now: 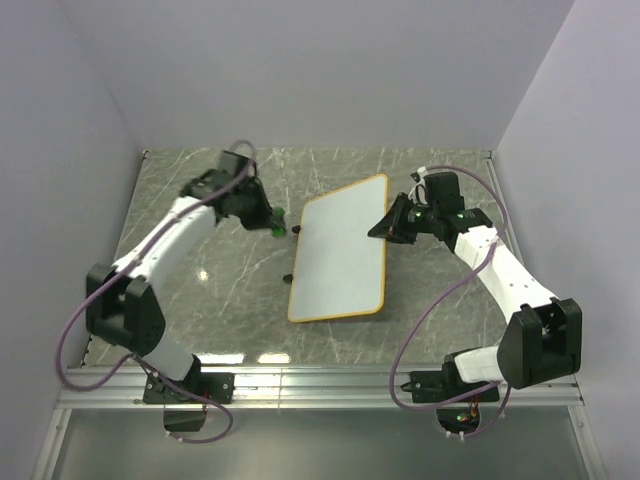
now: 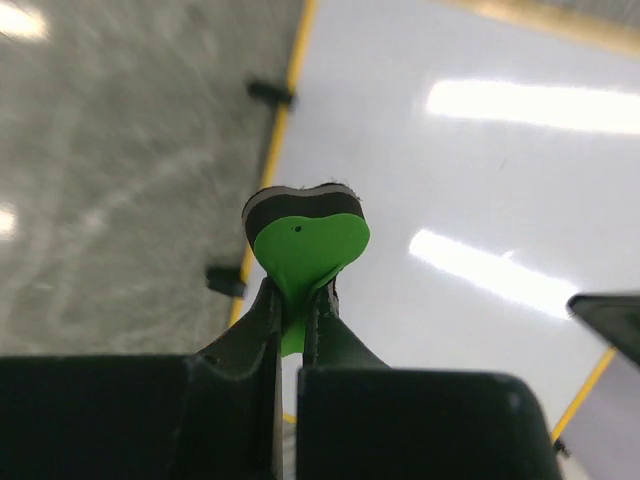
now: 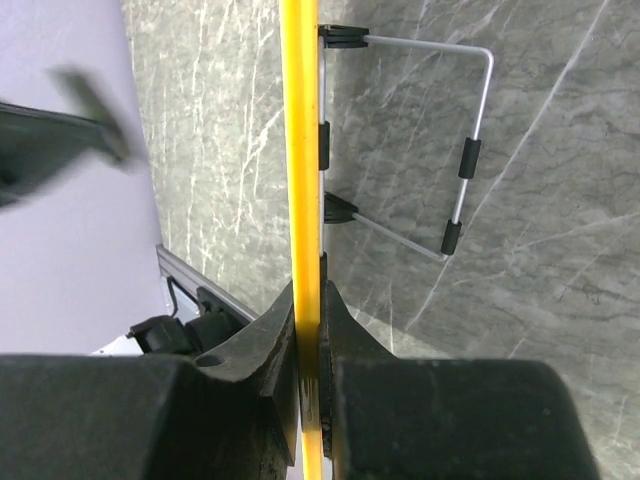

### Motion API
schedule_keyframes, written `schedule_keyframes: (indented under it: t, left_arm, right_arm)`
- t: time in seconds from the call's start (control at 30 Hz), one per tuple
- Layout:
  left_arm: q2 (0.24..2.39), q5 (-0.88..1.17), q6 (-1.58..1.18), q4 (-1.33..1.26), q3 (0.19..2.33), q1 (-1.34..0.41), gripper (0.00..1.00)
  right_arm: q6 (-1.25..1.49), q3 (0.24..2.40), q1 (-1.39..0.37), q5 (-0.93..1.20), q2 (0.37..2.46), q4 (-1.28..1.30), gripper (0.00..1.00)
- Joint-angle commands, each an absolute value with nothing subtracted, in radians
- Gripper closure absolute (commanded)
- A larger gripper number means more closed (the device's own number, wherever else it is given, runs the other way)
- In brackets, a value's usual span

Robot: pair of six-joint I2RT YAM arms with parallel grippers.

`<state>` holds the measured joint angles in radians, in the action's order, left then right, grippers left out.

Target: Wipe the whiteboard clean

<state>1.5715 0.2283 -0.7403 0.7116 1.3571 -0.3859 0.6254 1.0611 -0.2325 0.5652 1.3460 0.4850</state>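
Top external view: the whiteboard [image 1: 340, 250] sits between the arms. The left gripper [image 1: 268, 220] pinches a green eraser [image 2: 310, 240] near its left edge, and the right gripper [image 1: 385, 228] clamps its yellow rim [image 3: 303, 150].

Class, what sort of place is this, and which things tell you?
Probably a robot test booth in a lab: a left arm and right arm bolted to a marble-patterned table, plain pale walls boxing it in, and a whiteboard set out for practice.

Bare table [image 1: 230, 290] before and behind the whiteboard [image 1: 340, 255] — left gripper [image 1: 270, 220] with eraser [image 2: 305, 245] at one rim, right gripper [image 1: 383, 225] opposite.
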Motion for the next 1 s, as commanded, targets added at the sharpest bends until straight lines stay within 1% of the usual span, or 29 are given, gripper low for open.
schedule_keyframes:
  t: [0.0, 0.07, 0.17, 0.2, 0.23, 0.27, 0.37, 0.47, 0.53, 0.57, 0.6, 0.67, 0.7, 0.73, 0.77, 0.83, 0.87, 0.9, 0.93, 0.97]
  left_arm:
    - [1.47, 0.14, -0.666, 0.815, 1.396, -0.284, 1.0]
    - [1.46, 0.12, -0.649, 0.81, 1.321, -0.237, 1.0]
    - [1.431, 0.046, -0.627, 0.755, 1.178, -0.212, 1.0]
    - [1.422, 0.016, -0.626, 0.74, 1.111, -0.209, 1.0]
    - [1.417, 0.008, -0.626, 0.724, 1.08, -0.207, 1.0]
    - [1.414, 0.003, -0.629, 0.697, 1.054, -0.199, 1.0]
    - [1.411, 0.002, -0.638, 0.663, 0.986, -0.196, 1.0]
    - [1.416, -0.057, -0.635, 0.647, 0.956, -0.198, 1.0]
    - [1.431, -0.086, -0.629, 0.64, 0.946, -0.196, 1.0]
    - [1.436, -0.095, -0.624, 0.635, 0.942, -0.196, 0.98]
    - [1.446, -0.103, -0.618, 0.623, 0.93, -0.196, 0.9]
    - [1.456, -0.12, -0.617, 0.614, 0.914, -0.198, 0.79]
    - [1.462, -0.121, -0.617, 0.611, 0.902, -0.198, 0.63]
    - [1.465, -0.123, -0.618, 0.6, 0.897, -0.198, 0.57]
    - [1.466, -0.124, -0.62, 0.598, 0.893, -0.196, 0.45]
    - [1.483, -0.136, -0.627, 0.613, 0.91, -0.198, 0.37]
    - [1.489, -0.137, -0.627, 0.615, 0.914, -0.196, 0.33]
    - [1.503, -0.141, -0.627, 0.62, 0.925, -0.196, 0.27]
    - [1.511, -0.143, -0.627, 0.623, 0.931, -0.198, 0.24]
    - [1.517, -0.144, -0.627, 0.63, 0.936, -0.198, 0.17]
  right_arm:
    - [0.586, 1.089, -0.264, 0.54, 1.377, 0.583, 1.0]
    - [0.592, 1.098, -0.262, 0.54, 1.388, 0.58, 1.0]
    - [0.597, 1.104, -0.264, 0.543, 1.405, 0.581, 1.0]
    - [0.6, 1.106, -0.264, 0.543, 1.407, 0.578, 0.96]
    - [0.601, 1.108, -0.264, 0.545, 1.41, 0.578, 0.89]
    - [0.604, 1.106, -0.264, 0.548, 1.41, 0.571, 0.76]
    - [0.606, 1.111, -0.264, 0.548, 1.411, 0.566, 0.51]
    - [0.603, 1.12, -0.264, 0.552, 1.414, 0.564, 0.44]
    - [0.603, 1.124, -0.264, 0.551, 1.414, 0.566, 0.42]
    - [0.603, 1.132, -0.264, 0.548, 1.41, 0.566, 0.39]
    - [0.601, 1.135, -0.262, 0.539, 1.407, 0.572, 0.37]
    - [0.595, 1.16, -0.259, 0.528, 1.396, 0.587, 0.34]
    - [0.592, 1.169, -0.256, 0.513, 1.388, 0.595, 0.32]
    - [0.588, 1.189, -0.252, 0.508, 1.381, 0.601, 0.3]
    - [0.581, 1.196, -0.245, 0.497, 1.365, 0.62, 0.23]
    - [0.572, 1.218, -0.229, 0.473, 1.339, 0.64, 0.22]
    - [0.569, 1.219, -0.224, 0.463, 1.329, 0.655, 0.16]
    - [0.568, 1.221, -0.212, 0.457, 1.318, 0.663, 0.15]
    - [0.568, 1.218, -0.207, 0.433, 1.306, 0.669, 0.15]
    - [0.568, 1.215, -0.206, 0.42, 1.278, 0.676, 0.14]
